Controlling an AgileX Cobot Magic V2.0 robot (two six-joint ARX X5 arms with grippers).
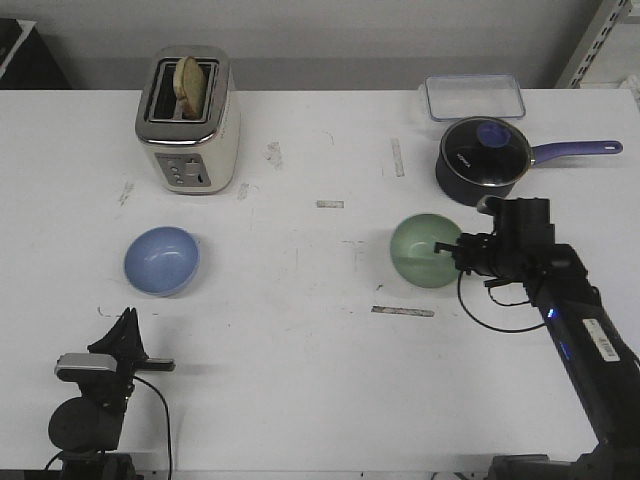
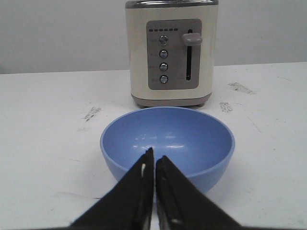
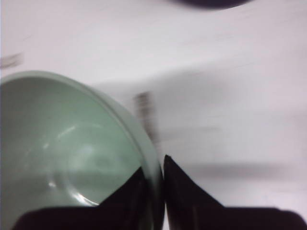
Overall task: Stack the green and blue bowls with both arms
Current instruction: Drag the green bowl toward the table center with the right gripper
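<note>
The pale green bowl is right of the table's middle. My right gripper is shut on its right rim, one finger inside and one outside; the right wrist view shows the green bowl with its rim pinched at the gripper. The periwinkle blue bowl sits on the table at the left, in front of the toaster. My left gripper is shut and empty near the front left edge, short of that bowl. In the left wrist view the blue bowl lies just beyond the closed gripper.
A cream toaster with bread in it stands at the back left, also in the left wrist view. A dark navy saucepan with a glass lid and long handle stands just behind the green bowl. A clear plastic container lies behind it.
</note>
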